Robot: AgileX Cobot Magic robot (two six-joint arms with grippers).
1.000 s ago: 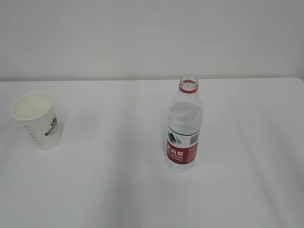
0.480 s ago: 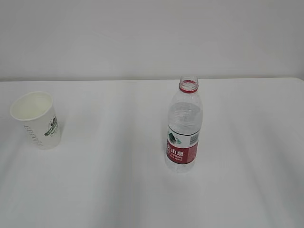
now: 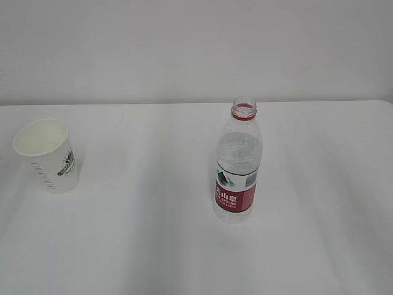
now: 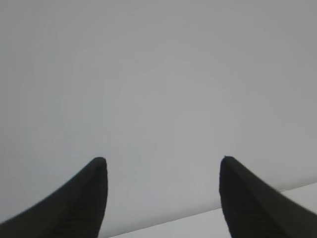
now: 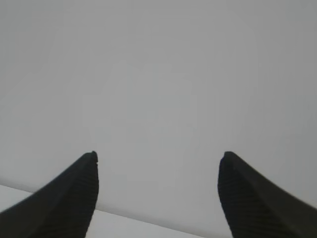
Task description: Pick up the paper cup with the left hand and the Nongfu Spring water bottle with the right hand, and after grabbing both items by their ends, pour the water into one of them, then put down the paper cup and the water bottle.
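On the white surface point(image 3: 153, 246) the paper cup point(image 3: 48, 155) stands upright at the far left, mouth open, logo turned toward the middle. Well apart from it, right of centre, the Nongfu Spring water bottle point(image 3: 237, 163) stands upright too, capless, with the water point(image 3: 238, 150) reaching up to about its shoulder. Neither arm shows in the exterior view. Each wrist view shows only a blank pale wall and a thin strip of surface edge: the left tool point(image 4: 162, 161) has its 2 dark fingers spread wide with nothing between them, and the right tool point(image 5: 158, 156) is spread just as wide and holds nothing.

Nothing of the task is done yet, so the risks lie in the approach and the pour. The cup is light and tapered — a finger that meets its wall before the jaws close could push it over or slide it off the left side, and too hard a squeeze could crush the rim. The bottle is tall, narrow and open at the top; a sideways nudge near the neck could tip it and spill water across the surface. Its ribbed, thin wall may also give under the grip and push water out early. With cup and bottle held by their ends — a small mouth under a moving stream — a slight misalignment would likely send water past the rim.
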